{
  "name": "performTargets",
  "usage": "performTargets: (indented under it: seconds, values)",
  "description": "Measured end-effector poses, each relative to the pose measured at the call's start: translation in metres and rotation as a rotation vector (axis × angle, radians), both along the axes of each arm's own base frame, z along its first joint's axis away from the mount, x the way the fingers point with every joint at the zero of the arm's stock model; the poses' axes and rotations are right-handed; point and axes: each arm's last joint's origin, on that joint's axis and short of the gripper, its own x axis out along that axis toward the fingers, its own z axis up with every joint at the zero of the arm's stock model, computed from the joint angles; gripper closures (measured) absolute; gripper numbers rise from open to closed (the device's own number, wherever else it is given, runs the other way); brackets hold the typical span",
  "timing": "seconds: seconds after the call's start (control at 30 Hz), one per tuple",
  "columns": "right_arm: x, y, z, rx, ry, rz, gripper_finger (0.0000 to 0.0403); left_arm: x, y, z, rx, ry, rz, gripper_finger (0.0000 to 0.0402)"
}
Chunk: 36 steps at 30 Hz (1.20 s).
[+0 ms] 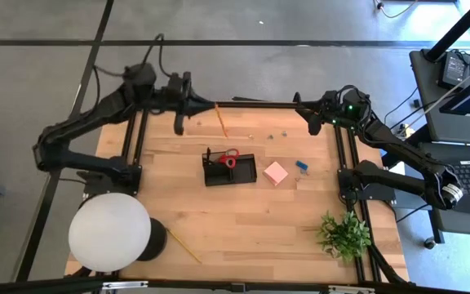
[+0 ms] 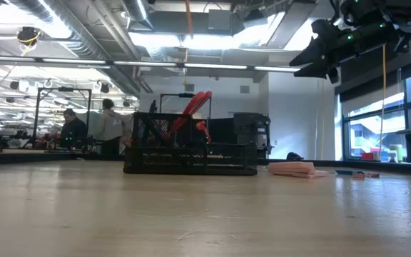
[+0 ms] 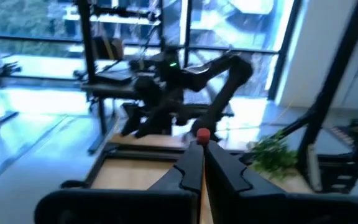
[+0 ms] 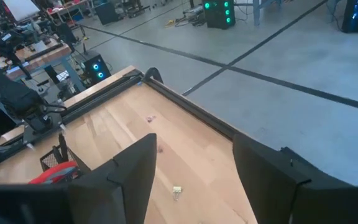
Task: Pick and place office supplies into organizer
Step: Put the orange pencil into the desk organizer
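Note:
My left gripper (image 1: 213, 104) hovers over the table's far edge, left of the middle, shut on a yellowish pencil (image 1: 221, 121). My right gripper (image 4: 194, 143) is open and empty, high over the far edge farther right (image 1: 299, 101). The black organizer (image 1: 231, 170) stands mid-table, and the red-handled scissors (image 1: 229, 159) stand in it with handles up (image 2: 195, 111). A pink note block (image 1: 276, 172) and a tiny blue piece (image 1: 301, 166) lie flat to its right. Another pencil (image 1: 184, 245) lies by the lamp. My left gripper pinches the pencil between its two fingers near the red eraser end (image 3: 202, 134), which sticks up past the fingertips (image 3: 191, 158). The fingers reach level from the table's left and lie across it. It is lifted clear and hangs roughly upright below them (image 2: 188, 18).
A large white round lamp (image 1: 108, 231) fills the near left corner and a green plant (image 1: 345, 233) the near right. Small bits (image 1: 272, 135) and a clip (image 4: 177, 191) lie near the far edge. Bare wood (image 1: 243, 224) spreads on the organizer's near side. People stand far behind (image 2: 109, 125).

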Motion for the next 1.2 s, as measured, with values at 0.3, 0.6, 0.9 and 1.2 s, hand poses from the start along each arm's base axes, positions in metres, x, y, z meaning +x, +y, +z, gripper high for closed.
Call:
performTargets:
  seconds: [0.3,0.6,0.9,1.2]
  values:
    - [0.003,0.003,0.000,0.048,-0.021,0.010,0.0187,-0.006,-0.020,-0.072,-0.135,0.020,-0.022,0.0401]
    - [0.008,0.009,0.000,0.075,-0.033,0.045,0.0187,-0.005,-0.020,-0.095,-0.120,0.046,0.058,0.0400]
    - [0.010,0.011,0.000,0.073,-0.032,0.061,0.0187,-0.005,-0.020,-0.095,-0.129,0.043,0.053,0.0399]
    - [0.010,0.011,0.000,0.069,-0.030,0.062,0.0187,-0.003,-0.024,-0.097,-0.122,0.060,0.026,0.0383]
